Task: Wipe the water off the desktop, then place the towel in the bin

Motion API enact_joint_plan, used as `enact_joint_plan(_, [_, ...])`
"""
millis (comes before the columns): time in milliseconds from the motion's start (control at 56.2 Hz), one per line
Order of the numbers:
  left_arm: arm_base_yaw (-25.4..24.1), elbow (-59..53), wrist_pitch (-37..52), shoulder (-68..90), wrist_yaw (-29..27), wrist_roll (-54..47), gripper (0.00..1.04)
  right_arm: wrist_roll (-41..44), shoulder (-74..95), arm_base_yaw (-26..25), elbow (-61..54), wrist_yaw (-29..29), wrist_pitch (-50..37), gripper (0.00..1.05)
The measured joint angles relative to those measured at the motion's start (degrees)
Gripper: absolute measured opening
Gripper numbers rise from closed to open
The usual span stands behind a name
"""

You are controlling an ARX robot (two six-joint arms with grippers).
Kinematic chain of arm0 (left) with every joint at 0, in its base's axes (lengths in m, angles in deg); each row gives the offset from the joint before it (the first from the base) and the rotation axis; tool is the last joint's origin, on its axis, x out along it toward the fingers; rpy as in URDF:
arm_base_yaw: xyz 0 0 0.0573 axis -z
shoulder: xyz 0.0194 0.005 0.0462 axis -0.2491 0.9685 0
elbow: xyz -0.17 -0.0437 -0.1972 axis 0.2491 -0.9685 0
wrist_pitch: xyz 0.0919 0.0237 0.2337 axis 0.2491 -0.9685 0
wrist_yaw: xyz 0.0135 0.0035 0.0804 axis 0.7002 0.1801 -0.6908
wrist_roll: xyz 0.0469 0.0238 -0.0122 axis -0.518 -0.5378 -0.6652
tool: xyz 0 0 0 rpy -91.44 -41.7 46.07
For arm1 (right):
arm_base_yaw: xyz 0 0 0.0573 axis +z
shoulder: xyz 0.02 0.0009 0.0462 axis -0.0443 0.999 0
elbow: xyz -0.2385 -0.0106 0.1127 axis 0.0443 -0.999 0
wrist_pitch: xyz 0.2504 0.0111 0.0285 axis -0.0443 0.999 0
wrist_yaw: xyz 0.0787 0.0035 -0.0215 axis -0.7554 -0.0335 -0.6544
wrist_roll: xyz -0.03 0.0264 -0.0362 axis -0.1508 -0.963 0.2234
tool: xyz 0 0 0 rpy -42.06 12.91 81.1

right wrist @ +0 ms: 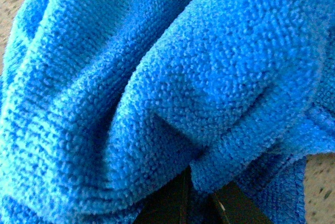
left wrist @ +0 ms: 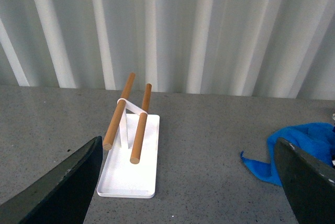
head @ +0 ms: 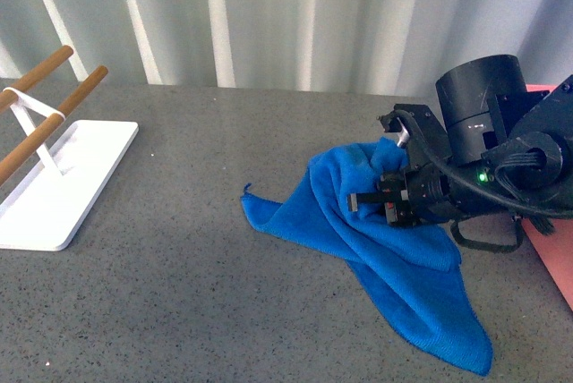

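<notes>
- The right pincer [head: 363, 200] is pressed down into the towel [head: 394, 258]. In its wrist view the two dark fingers [right wrist: 175, 203] sit close together with a fold of blue cloth nipped between them, so I take it to be clamped on the towel
- The towel lies on the desk [head: 179, 293] toward its right side. It is bunched up where it is held, and one long tail trails off toward the near right corner, so its long axis runs roughly from the middle of the desk to that corner
- The bin [head: 555, 258] stands at the desk's right edge, just beside the right arm and on the far side of it from the pincer's tips, which point toward the left edge. Carrying the towel there would mean swinging back to the right
- The left pincer [left wrist: 186, 182] hangs wide open with nothing in it, over the left part of the desk, well apart from the towel. The right arm is plainly the nearer one
- I cannot make out any water on the desk
- Count: one towel, one bin, one white tray [head: 63, 195] by the left edge, two wooden rods [left wrist: 140, 130] on it, two pincers
</notes>
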Motion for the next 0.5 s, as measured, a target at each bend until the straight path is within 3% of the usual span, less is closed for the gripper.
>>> enact_joint_plan(267, [0.00,-0.02,0.00,0.00,0.00,0.00,0.98,1.79,5.77,-0.57,8.85,1.81,-2.45,0.03])
enact_joint_plan(498, [0.00,-0.02,0.00,-0.02,0.00,0.00,0.98,2.01,12.57,0.85,21.79,-4.35,-0.44,0.03])
